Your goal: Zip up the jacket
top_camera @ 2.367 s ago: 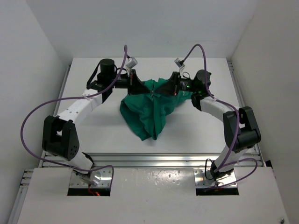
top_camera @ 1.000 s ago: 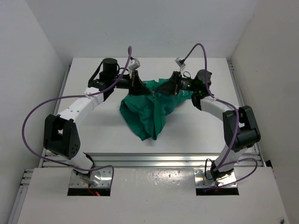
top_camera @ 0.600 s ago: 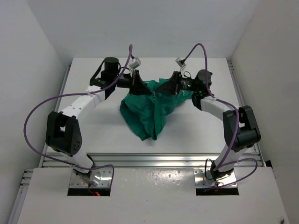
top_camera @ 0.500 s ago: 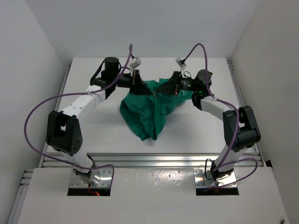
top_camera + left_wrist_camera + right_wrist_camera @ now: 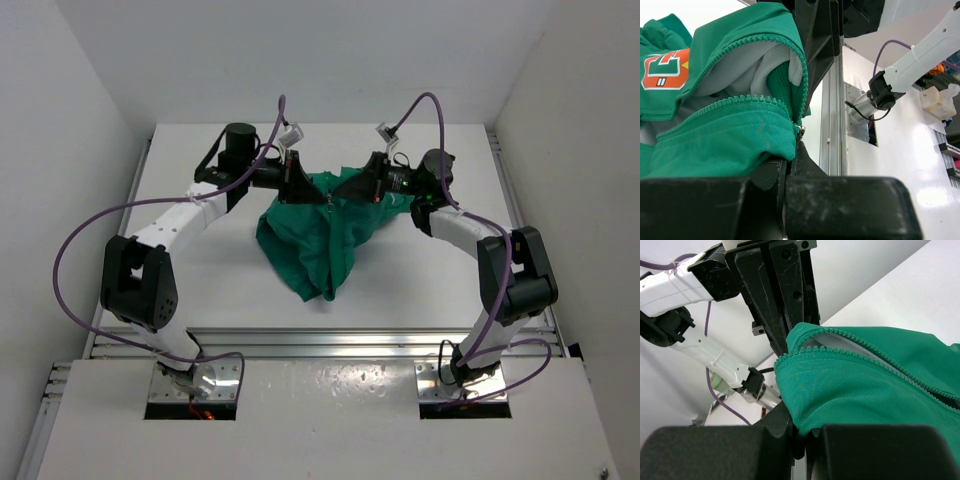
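The green jacket hangs bunched between both grippers, its lower part resting on the white table. My left gripper is shut on one front edge; in the left wrist view the fabric is pinched between the jaws, with the small metal zipper slider right above the pinch. The orange letter and pale lining show there. My right gripper is shut on the other front edge, with zipper teeth along it. The two grippers face each other closely.
White walls enclose the table at the back and sides. A metal rail runs along the near table edge. Purple cables loop off both arms. The left gripper's black fingers fill the upper part of the right wrist view.
My left arm has shifted slightly right, bringing its gripper a bit closer to the right gripper. The jacket and the right arm have barely moved.
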{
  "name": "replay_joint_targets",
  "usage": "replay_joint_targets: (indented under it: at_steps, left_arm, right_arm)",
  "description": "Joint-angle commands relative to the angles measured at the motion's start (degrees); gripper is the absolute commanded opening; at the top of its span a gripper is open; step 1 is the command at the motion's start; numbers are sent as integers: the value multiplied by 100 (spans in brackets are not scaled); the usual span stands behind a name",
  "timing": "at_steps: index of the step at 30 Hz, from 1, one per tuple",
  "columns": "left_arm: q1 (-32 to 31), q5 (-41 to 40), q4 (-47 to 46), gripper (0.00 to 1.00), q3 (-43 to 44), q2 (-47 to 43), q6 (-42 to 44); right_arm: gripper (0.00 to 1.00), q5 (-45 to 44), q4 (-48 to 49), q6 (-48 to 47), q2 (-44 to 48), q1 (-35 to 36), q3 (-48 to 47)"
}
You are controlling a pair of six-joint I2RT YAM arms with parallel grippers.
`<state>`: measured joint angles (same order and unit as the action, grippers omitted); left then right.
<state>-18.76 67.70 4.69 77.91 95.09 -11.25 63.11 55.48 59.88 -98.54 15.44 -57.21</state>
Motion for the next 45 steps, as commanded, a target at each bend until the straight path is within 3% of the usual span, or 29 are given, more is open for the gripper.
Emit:
replay_joint_targets:
  at_steps: [1,4,5,8,12,19,25,32,45]
  left_arm:
    - [-57,33,-152,0,154,-43,8]
    - [-57,94,-205,0,154,-96,79]
    - [-57,94,-205,0,154,-157,131]
    - [-57,24,-205,0,154,-210,202]
    - [-57,24,-205,0,154,-210,202]
    - [-57,24,-328,0,154,-210,18]
    - [-57,85,-390,0,154,-210,-123]
    - [-110,102,-249,0,207,-210,-53]
    - [-233,-64,559,0,-39,-377,1317]
  right_arm:
    - [0,-106,525,-81,283,20,-115]
    - [2,-80,490,-90,274,29,-97]
    - [12,-80,507,-73,274,12,-97]
    - [24,-45,586,-20,283,38,-97]
    - [30,96,840,147,257,126,-97]
    - [19,192,754,59,283,170,26]
    - [1,105,543,-90,300,170,43]
    - [0,-141,130,-125,134,178,-150]
    - [0,-748,191,323,-33,187,-475]
